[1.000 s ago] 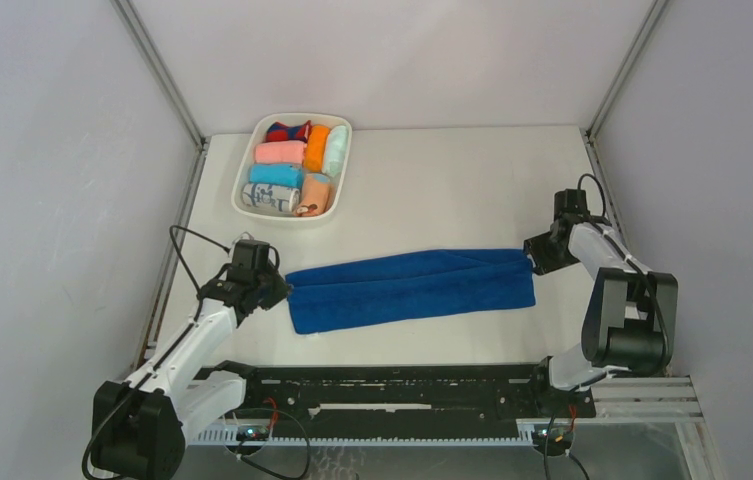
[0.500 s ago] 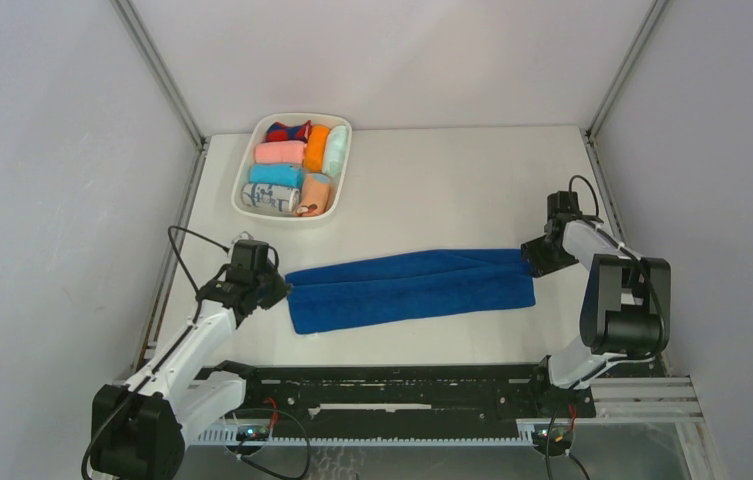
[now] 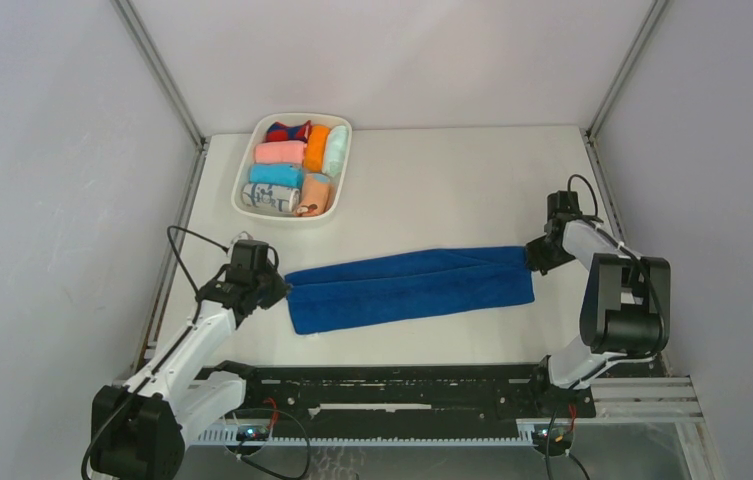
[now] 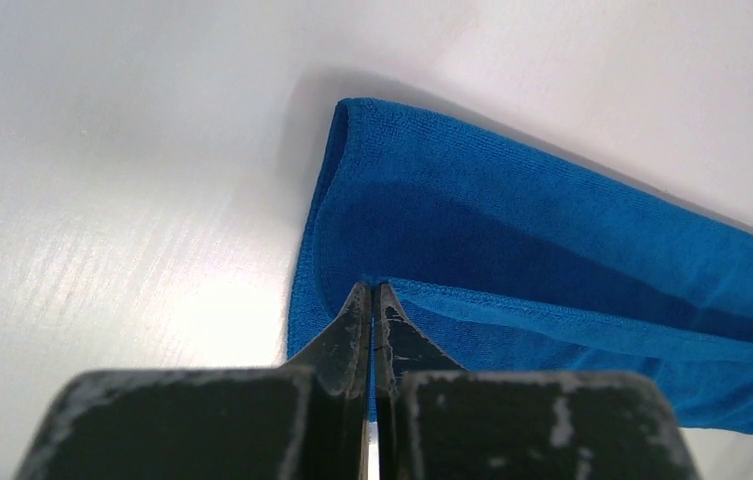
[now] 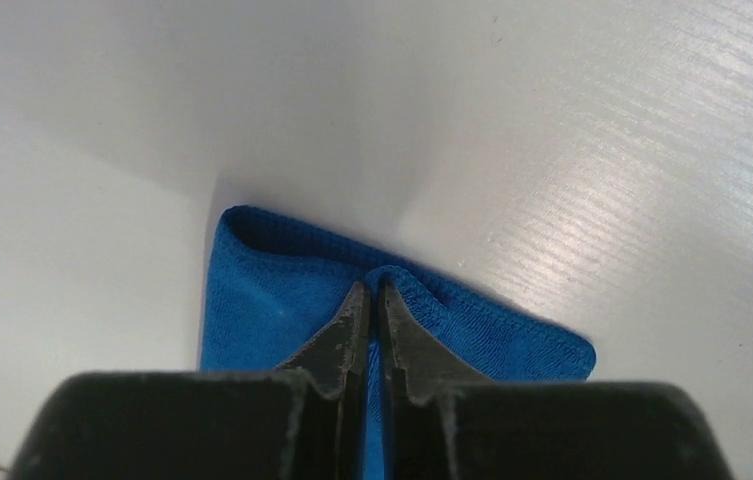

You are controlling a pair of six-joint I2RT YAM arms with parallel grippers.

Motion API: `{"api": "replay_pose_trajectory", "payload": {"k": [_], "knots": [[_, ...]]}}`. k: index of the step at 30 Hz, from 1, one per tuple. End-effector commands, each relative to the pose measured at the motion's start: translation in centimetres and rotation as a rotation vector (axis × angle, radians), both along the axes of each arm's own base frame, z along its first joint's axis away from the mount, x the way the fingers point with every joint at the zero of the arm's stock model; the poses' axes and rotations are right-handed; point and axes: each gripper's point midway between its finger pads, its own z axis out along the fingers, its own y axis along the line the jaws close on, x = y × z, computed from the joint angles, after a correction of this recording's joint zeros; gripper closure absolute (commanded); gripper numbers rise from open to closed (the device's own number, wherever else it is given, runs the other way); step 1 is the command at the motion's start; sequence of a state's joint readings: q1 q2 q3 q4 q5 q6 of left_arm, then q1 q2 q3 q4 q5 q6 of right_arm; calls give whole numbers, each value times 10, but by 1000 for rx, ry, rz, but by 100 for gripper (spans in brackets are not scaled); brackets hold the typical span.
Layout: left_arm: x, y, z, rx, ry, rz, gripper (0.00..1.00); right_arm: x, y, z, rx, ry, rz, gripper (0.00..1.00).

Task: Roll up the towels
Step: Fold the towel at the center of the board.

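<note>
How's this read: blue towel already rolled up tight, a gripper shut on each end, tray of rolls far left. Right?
Not rolled: the top view shows the blue towel lying flat as a long folded strip. The rest holds: left gripper and right gripper each shut on an end, tray of rolls far left.

Top camera: high, behind near edge, overlooks whole white desk [image 3: 452, 190]. Wrist cameras: close, facing opposite ends of long royal-blue terry towel [image 3: 412, 288]; top shares both.
</note>
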State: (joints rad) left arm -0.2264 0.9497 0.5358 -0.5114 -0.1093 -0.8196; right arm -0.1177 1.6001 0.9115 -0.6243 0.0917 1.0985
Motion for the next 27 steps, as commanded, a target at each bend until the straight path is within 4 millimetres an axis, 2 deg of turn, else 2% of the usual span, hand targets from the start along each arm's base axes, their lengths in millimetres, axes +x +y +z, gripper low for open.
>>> {"api": "replay_pose_trajectory", "payload": {"k": [1,8,14,18,21,27], "knots": [[7,7,10,33,-40,15,100,18,-2,33,-25,-111,40,100],[37,20,45,59,-105,60,100,51,0,83,-48,-265,133,100],[82,45,79,118,-163,117,100,101,16,120,-52,-432,289,100],[119,58,94,193,-180,117,100,135,30,130,-26,-511,388,100],[143,66,94,190,-163,112,100,157,37,127,-14,-537,445,100],[173,75,100,198,-177,95,100,191,46,130,-1,-616,531,100]]}}
